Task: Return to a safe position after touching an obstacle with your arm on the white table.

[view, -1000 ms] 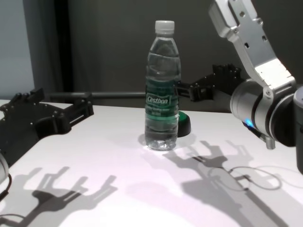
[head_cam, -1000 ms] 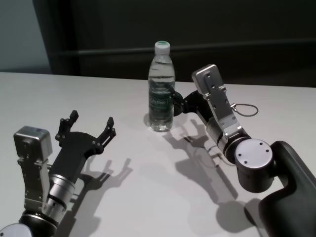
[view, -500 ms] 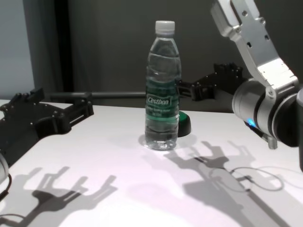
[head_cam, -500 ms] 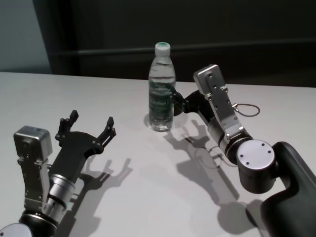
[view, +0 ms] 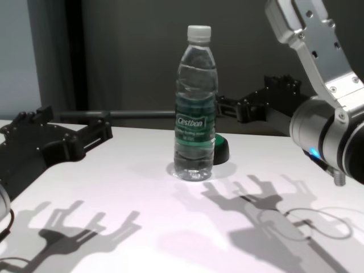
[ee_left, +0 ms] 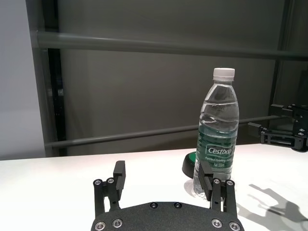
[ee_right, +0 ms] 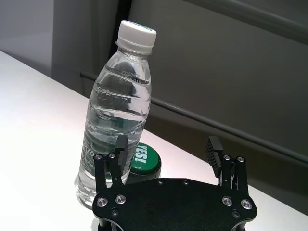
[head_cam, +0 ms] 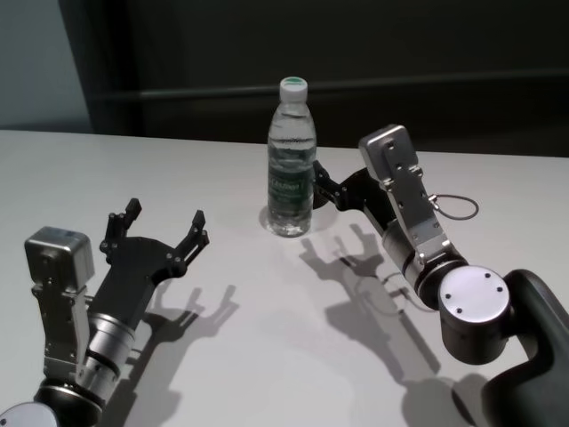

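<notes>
Right gripper beside the bottle, fingers spread, holding nothing.
The bottle stands upright mid-table. To retreat well, draw the arm straight away from it, slowly, without brushing it; the left gripper sits parked near, also spread.

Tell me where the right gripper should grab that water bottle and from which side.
Grip the water bottle around its labelled middle, coming in level from the robot's right, where the open right gripper already sits beside it. It stands upright on the white table; its straight round body should suit a side pinch, and a grip near the cap might tip it.
</notes>
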